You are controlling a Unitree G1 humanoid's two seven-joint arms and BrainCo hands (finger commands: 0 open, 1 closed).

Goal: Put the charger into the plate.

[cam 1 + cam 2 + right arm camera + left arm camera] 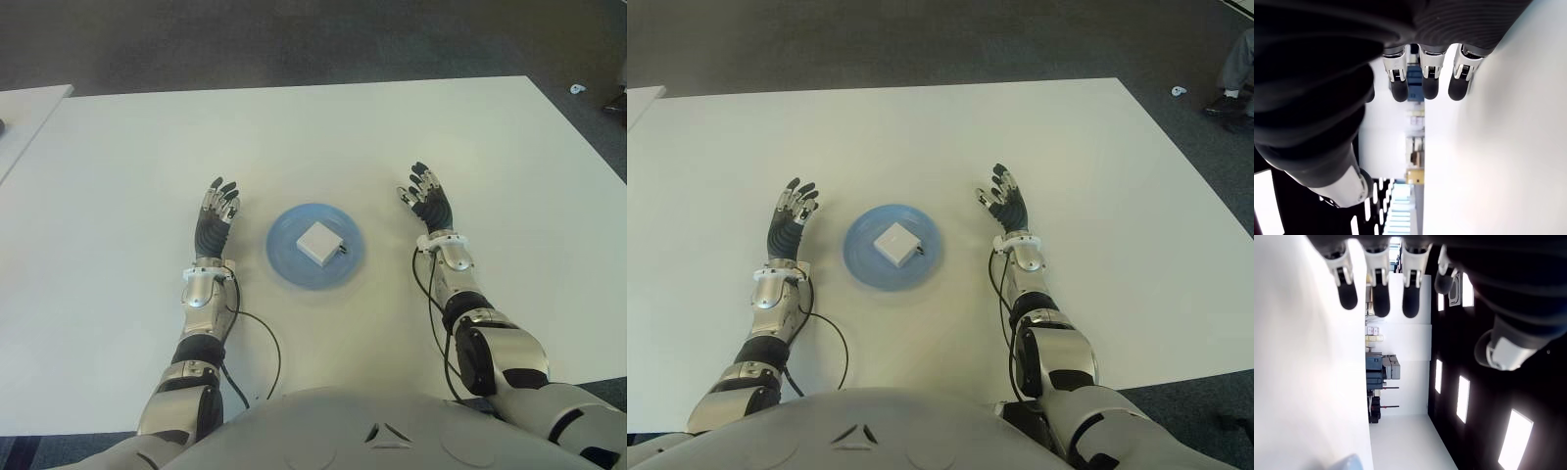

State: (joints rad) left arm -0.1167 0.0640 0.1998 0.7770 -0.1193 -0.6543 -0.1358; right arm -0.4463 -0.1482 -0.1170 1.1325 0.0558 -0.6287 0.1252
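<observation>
1 round, pale blue plate [282,262] lies on the white table [118,166] between the 2 hands and holds 1 flat, square white charger [319,242]. The left hand [215,217] and right hand [428,201] flank it, fingers extended and relaxed, holding nothing.

An office or lab room is indicated. A large white worktop [294,137] is set on dark grey carpet [294,39]. Shelving with boxes [1376,362] is seen behind.
</observation>
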